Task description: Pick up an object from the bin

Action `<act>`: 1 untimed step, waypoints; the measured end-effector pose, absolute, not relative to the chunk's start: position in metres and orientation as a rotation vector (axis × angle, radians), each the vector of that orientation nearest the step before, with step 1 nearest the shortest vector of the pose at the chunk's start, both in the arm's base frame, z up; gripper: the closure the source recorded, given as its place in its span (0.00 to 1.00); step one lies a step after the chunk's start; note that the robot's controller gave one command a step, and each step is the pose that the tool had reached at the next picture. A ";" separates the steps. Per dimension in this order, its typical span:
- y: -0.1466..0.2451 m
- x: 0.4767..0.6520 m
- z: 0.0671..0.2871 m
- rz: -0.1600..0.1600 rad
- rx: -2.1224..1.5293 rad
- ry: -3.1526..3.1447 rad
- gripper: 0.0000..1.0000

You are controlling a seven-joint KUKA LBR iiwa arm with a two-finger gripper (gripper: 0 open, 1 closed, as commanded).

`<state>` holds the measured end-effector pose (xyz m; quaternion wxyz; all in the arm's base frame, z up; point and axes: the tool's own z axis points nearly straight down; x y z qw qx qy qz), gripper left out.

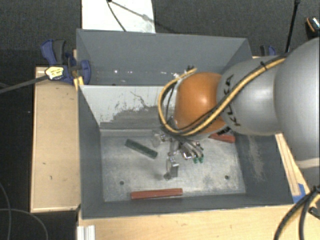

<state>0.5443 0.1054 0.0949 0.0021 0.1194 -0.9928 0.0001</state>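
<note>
Robot lab — grey metal bin, cabled arm, dark carpeted floor

Grey bin, dark-green bar, red-brown strip.

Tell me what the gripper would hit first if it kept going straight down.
Probably the bare grey metal bin floor: the gripper points down between the dark green flat bar and the long reddish-brown strip, though depth is unclear.
</note>
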 end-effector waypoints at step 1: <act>0.159 0.578 0.070 -0.003 0.566 -3.095 0.00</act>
